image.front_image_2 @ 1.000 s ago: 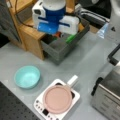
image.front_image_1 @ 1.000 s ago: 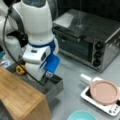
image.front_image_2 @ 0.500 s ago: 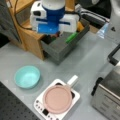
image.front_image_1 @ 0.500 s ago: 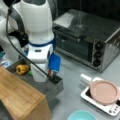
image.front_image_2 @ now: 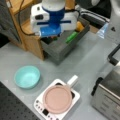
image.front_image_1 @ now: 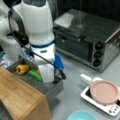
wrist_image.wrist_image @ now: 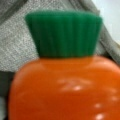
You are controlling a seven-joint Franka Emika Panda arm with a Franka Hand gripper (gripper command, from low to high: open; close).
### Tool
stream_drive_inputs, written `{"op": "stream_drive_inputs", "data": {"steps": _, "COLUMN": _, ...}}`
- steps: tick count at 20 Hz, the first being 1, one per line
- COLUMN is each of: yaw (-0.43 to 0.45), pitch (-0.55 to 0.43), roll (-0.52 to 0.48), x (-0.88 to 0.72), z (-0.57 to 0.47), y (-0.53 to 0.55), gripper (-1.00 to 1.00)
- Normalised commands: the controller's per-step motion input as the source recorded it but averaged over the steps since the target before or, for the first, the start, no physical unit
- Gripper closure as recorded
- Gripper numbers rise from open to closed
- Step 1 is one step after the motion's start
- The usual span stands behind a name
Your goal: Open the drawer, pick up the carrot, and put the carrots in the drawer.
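The drawer [image.front_image_1: 50, 87] stands pulled out from the bamboo-topped cabinet [image.front_image_1: 22, 100] and shows open in both front views, its grey walls [image.front_image_2: 62, 51] projecting over the grey tabletop [image.front_image_2: 82, 62]. The gripper [image.front_image_1: 47, 75] is lowered into the drawer's interior, with the white and blue wrist body [image.front_image_2: 51, 21] directly above it. The fingers are hidden by the gripper body and the drawer wall in both front views, so whether they are spread or pinching cannot be told.

The carrot [wrist_image.wrist_image: 65, 87] fills the wrist view at very close range: a glossy orange body with a ribbed green top [wrist_image.wrist_image: 65, 32], with grey drawer surface behind it. In a front view a small patch of orange [image.front_image_1: 38, 71] shows just beside the gripper, inside the drawer. Whether the carrot is gripped or resting on the drawer floor cannot be told.

Other items in the drawer:
- a yellow pepper-like vegetable [image.front_image_1: 22, 69], by the drawer's outer wall
- a green elongated vegetable [image.front_image_1: 35, 75], lying between the yellow one and the gripper; it also shows in a front view [image.front_image_2: 71, 37]

On the tabletop, well apart from the drawer:
- a silver toaster oven [image.front_image_1: 87, 40]
- a pink pan [image.front_image_2: 58, 98] resting on a white hob [image.front_image_2: 40, 107]
- a teal bowl [image.front_image_2: 27, 76]
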Motion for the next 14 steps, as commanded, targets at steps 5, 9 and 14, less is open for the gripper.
{"op": "stream_drive_inputs", "data": {"steps": 5, "yaw": 0.395, "pitch": 0.008, "roll": 0.051, "x": -0.03, "z": 0.02, "y": -0.09, "gripper": 1.00}}
{"op": "stream_drive_inputs", "data": {"steps": 9, "yaw": 0.367, "pitch": 0.012, "roll": 0.140, "x": 0.04, "z": -0.02, "y": -0.08, "gripper": 1.00}}
{"op": "stream_drive_inputs", "data": {"steps": 14, "yaw": 0.267, "pitch": -0.002, "roll": 0.178, "x": 0.10, "z": -0.04, "y": -0.07, "gripper": 1.00}}
